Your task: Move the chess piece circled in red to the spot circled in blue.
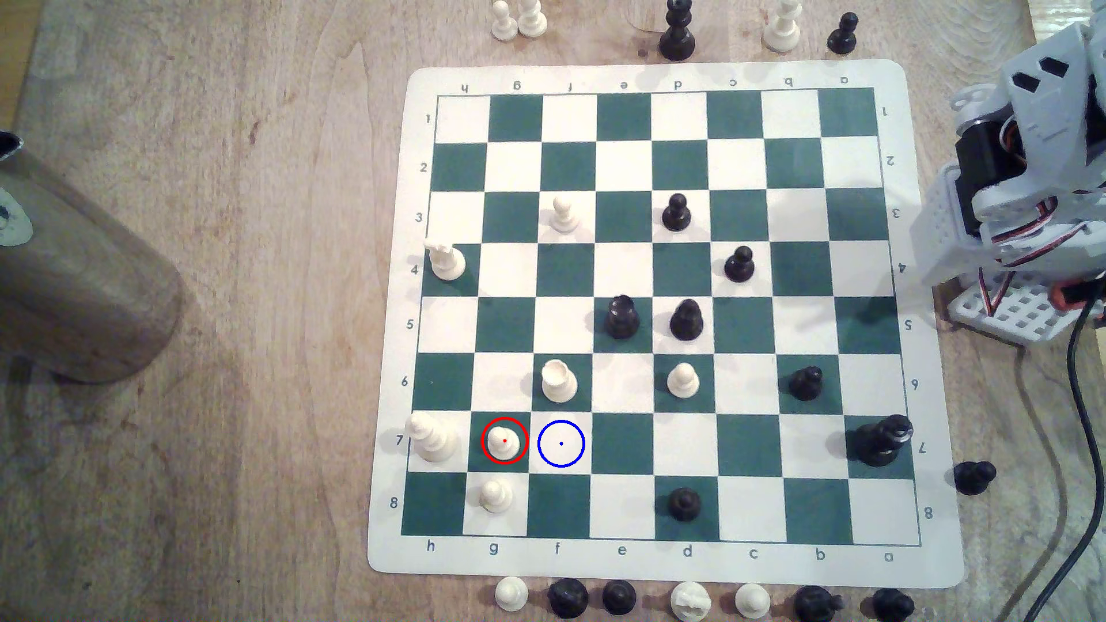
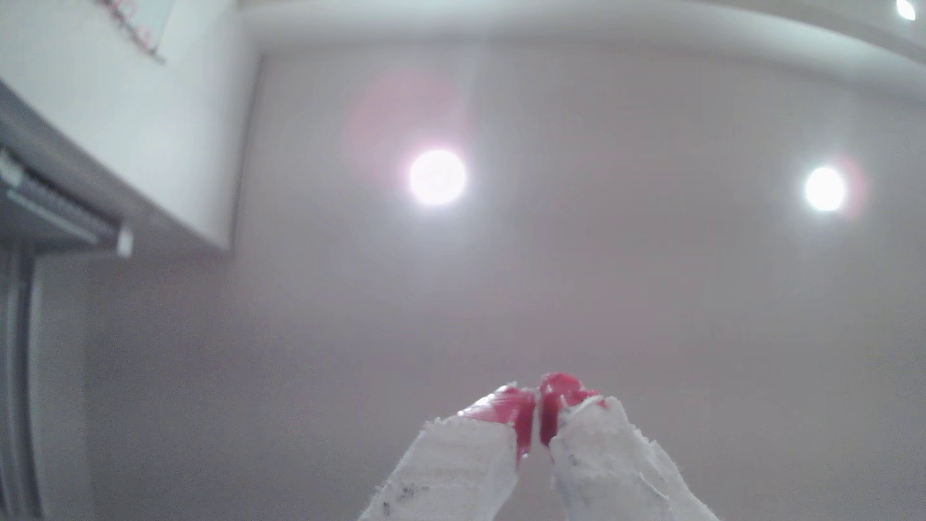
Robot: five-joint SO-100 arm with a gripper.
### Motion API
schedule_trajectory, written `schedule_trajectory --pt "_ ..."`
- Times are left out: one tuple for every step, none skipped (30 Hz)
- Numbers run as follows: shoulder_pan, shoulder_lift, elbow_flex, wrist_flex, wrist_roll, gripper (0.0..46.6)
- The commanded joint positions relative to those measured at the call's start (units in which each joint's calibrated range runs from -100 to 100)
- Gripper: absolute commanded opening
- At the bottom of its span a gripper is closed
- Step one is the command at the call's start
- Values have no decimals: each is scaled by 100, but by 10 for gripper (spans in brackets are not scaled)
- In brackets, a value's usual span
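The chess piece circled in red (image 1: pixel 504 441) is a small cream pawn standing upright on a green square in row 7 of the green-and-cream board (image 1: pixel 933 556). Directly to its right in the exterior view lies the spot circled in blue (image 1: pixel 561 443), a bare cream square with a blue centre dot. The white arm (image 1: pixel 1029 179) is folded up at the exterior view's right edge, far from both. In the wrist view my gripper (image 2: pixel 537 401) points up at a ceiling, its red-tipped white fingers (image 2: pixel 516 416) pressed together with nothing between them.
A cream rook (image 1: pixel 558 380) stands just above the blue spot, a cream king (image 1: pixel 430 439) left of the pawn, another cream pawn (image 1: pixel 496 496) below it. Black pieces sit mid-board. Captured pieces line the board's top and bottom edges. A metal cylinder (image 1: pixel 78 287) lies at left.
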Motion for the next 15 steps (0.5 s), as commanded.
schedule_trajectory --pt "-11 14 136 -87 20 2" --pt "-18 14 136 -87 20 2" --pt "-34 14 136 -70 20 2" --pt "-81 14 136 12 20 2" --pt "-144 14 126 175 20 2" --pt "-230 14 63 536 20 2" --pt "-300 14 -37 863 20 2" --pt "-449 14 -408 1854 20 2" --pt "-503 14 -662 2452 20 2" --pt "-542 14 -907 3017 20 2" --pt "-582 14 -1242 3836 20 2" --pt "-621 14 -1796 5179 5 2" --pt "-621 14 -2013 5712 -5 2" --pt "-629 14 -2249 6277 -5 2" --pt "-629 14 -2485 6883 -5 2"
